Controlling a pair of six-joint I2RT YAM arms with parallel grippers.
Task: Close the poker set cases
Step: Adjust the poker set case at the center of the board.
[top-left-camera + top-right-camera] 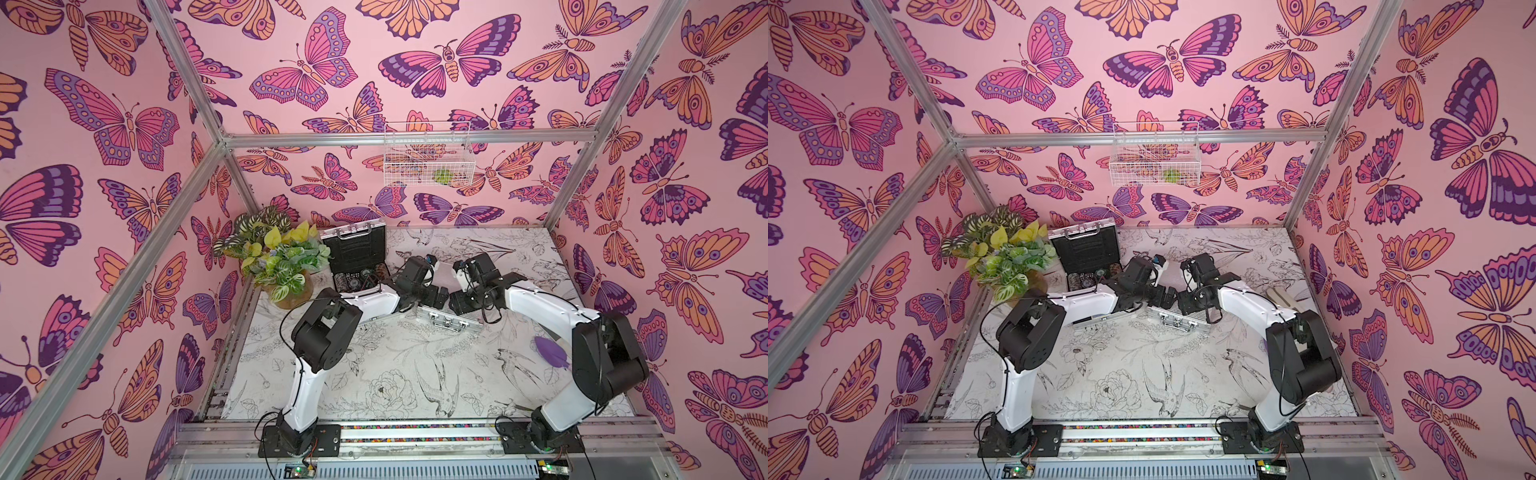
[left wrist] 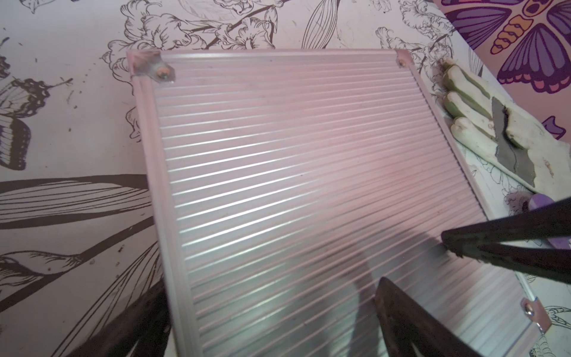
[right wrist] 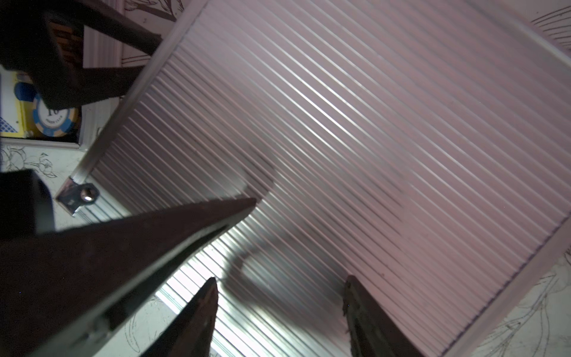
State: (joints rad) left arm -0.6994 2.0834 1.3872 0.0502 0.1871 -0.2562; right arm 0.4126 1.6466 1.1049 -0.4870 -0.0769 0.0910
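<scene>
2 poker cases: near case (image 1: 451,321) lies mid-table, ribbed lid (image 2: 293,185) down, with both arms over it, likely pressing it flush for latching; left gripper (image 2: 272,281) gapes wide, right gripper (image 3: 279,281) half-spread, both empty. far case (image 1: 356,249) stands open by the potted plant (image 1: 282,257).

rear case (image 1: 356,254): right of plant (image 1: 275,258) | front case (image 1: 451,322): before it, centre

Both top views look down from high in front over the white flower-printed tabletop (image 1: 395,353); both wrist cameras sit close above one ribbed silver aluminium case lid (image 2: 309,185)
</scene>
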